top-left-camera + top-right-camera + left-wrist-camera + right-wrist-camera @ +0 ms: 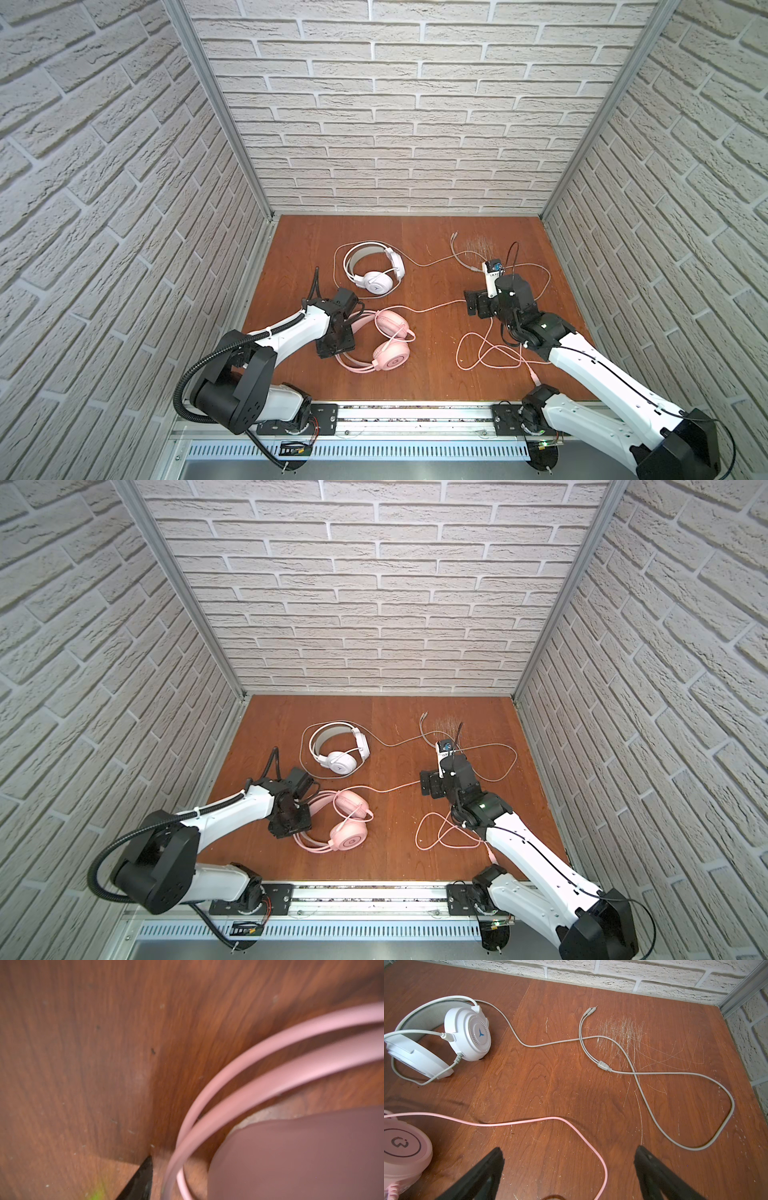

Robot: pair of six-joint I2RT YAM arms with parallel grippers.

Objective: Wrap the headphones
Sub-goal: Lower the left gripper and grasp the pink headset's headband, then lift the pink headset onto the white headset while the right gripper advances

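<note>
Two arms: we see both reaching in from the near rail over the reddish-brown wooden tabletop (pixel 374 232), walled on three sides by pale brick-patterned panels (pixel 395 124).
Left arm: we find the left gripper (pixel 334 338) low at the headband side of the pink headset, at the left of both top views.
Left jaws: we cannot tell how they stand; the left wrist view shows only one dark fingertip (pixel 143 1178) beside the double pink headband (pixel 249 1084), blurred, and the top views hide the rest.
Right arm: we see the right gripper (pixel 569 1167) above the table right of centre.
Right jaws: we see them spread wide in the right wrist view, holding nothing, with the pink cord running on the table between them.
Pink headset: the pink over-ear headphones with round padded cups (pixel 388 338) lie near the front left of the table, just beside the left gripper.
White headset: the white over-ear headphones with a grey inner band (pixel 374 270) lie behind the pink pair, apart from it.
Pink cord: the thin pink cable (pixel 440 307) runs rightward from the pink pair past the right gripper and loops loosely (pixel 486 353) at the front right.
Grey cord: the thin grey cable (pixel 550 1044) trails right from the white pair, crosses itself, and ends in two plugs (pixel 589 1011) near the back wall.
Scratches: we note pale scuffs (pixel 623 1030) under the grey cable.
</note>
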